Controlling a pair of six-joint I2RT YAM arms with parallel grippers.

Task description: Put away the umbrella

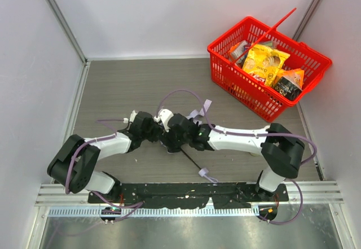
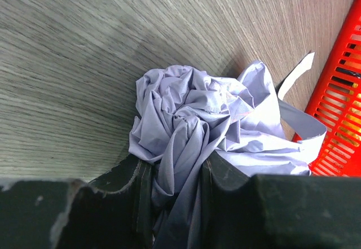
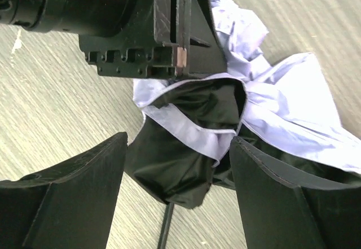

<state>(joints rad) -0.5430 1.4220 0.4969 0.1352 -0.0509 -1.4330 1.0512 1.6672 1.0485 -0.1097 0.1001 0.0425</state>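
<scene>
Nearest the arm bases: the umbrella [image 2: 192,113] shows its small pale handle [image 1: 204,174] with loop strap, lying on the tabletop [image 1: 124,85]. It is well apart from the red basket [image 1: 243,88], on the basket's near-left side. A thin black shaft [image 1: 190,160] runs from the handle, farther again from the basket, up under the two meeting hands.

Middle ground: the canopy is a crumpled lavender-white heap on the tabletop, left of the basket and nearer than it. A loose fabric strip curls off its basket-facing side.

Left hand [image 2: 172,173]: clenched on a bunch of canopy cloth, which is squeezed between both fingers [image 2: 225,173].

Right hand [image 3: 177,170]: on the basket side of the left hand. It is released, with fingers [image 3: 73,192] spread wide to either side of the canopy's black underside. Contact with the cloth cannot be told.

Farthest: the basket itself, holding snack packets [image 1: 265,62], a yellow one uppermost.
</scene>
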